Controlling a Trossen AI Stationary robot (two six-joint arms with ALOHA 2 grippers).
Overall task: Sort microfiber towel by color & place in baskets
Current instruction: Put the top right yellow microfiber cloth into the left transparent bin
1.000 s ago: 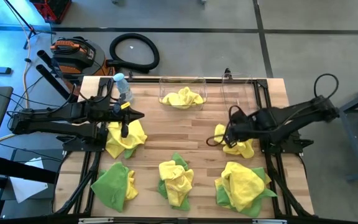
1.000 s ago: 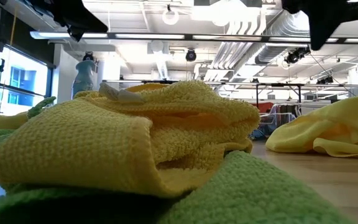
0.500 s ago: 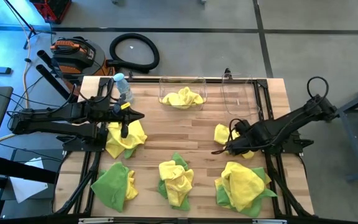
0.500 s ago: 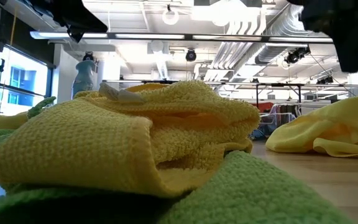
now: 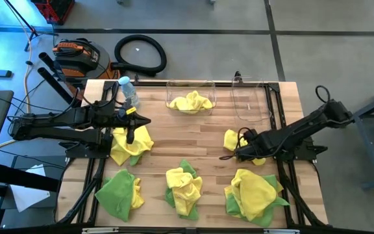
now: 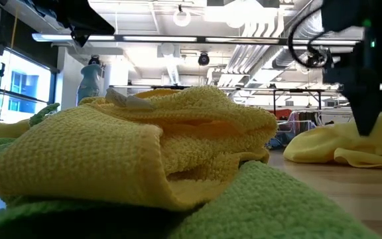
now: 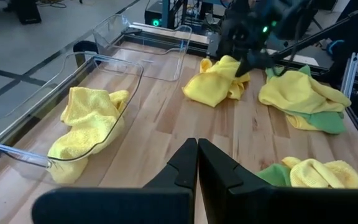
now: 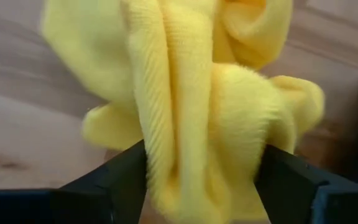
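The right gripper (image 5: 237, 153) is down on the loose yellow towel (image 5: 234, 140) at the right side of the table (image 5: 200, 140). In its wrist view the cloth bulges up between its two dark fingers (image 8: 114, 180), which are open on either side of it, so it does not have that towel pinched yet. From table level the gripper (image 6: 367, 123) hangs straight down onto the yellow heap (image 6: 340, 143).

The left gripper (image 5: 141, 120) hovers over another yellow towel (image 5: 132, 144) at the left side, its fingers (image 7: 182, 168) closed together with nothing between them.

Toward the back edge stand the two clear baskets. The wider basket (image 5: 208, 88) holds one crumpled yellow towel (image 5: 190, 103), lying against its near wall in the left wrist view. The narrower basket (image 5: 260, 107) sits just right of it, behind the right gripper; I can see nothing in it.

Along the front edge lie three mixed piles of green and yellow cloth: left pile (image 5: 119, 190), middle pile (image 5: 184, 185), right pile (image 5: 255, 192). A water bottle (image 5: 130, 91) with a blue cap stands at the back left corner.
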